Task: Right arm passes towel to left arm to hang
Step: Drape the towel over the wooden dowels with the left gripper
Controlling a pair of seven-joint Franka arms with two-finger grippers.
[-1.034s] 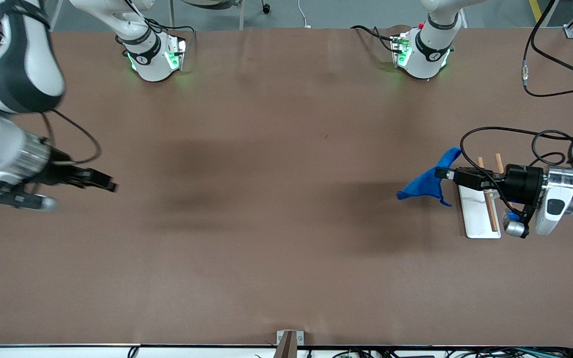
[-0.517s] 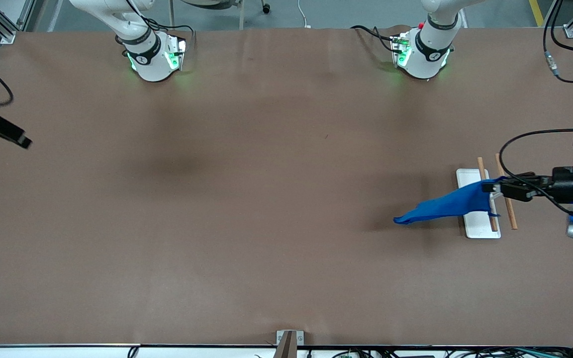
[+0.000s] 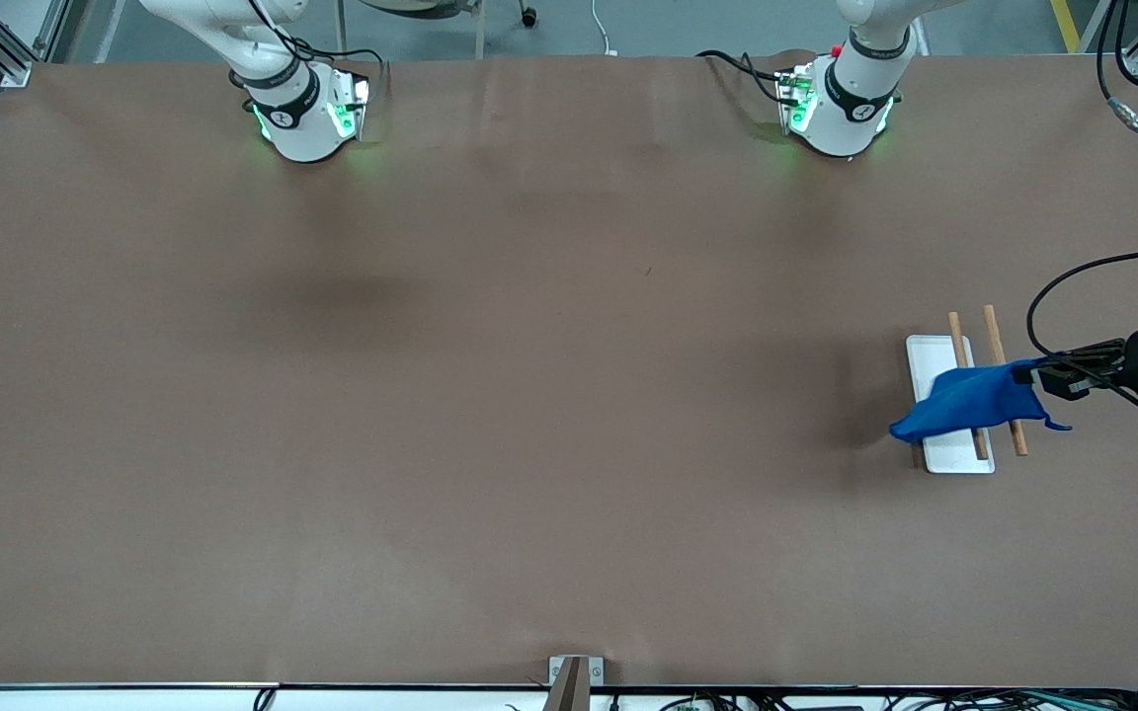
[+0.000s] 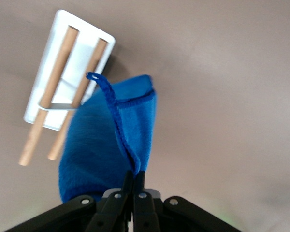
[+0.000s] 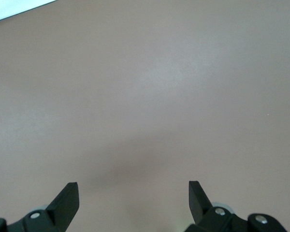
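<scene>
Brown table (image 3: 529,395), arm bases at twelve o'clock in the front view. White tray (image 3: 928,360) with two wooden rods (image 3: 995,336) at three o'clock. Blue towel (image 3: 974,400) hanging in the air above them, corner pinched by left gripper (image 3: 1048,373). Right gripper (image 5: 134,195) spread wide at nine o'clock, over bare table, holding nothing.

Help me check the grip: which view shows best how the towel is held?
The left wrist view: the left gripper pinches the towel by its hem, jaws shut. The front view shows the towel held above the rack. The right wrist view shows none.
</scene>
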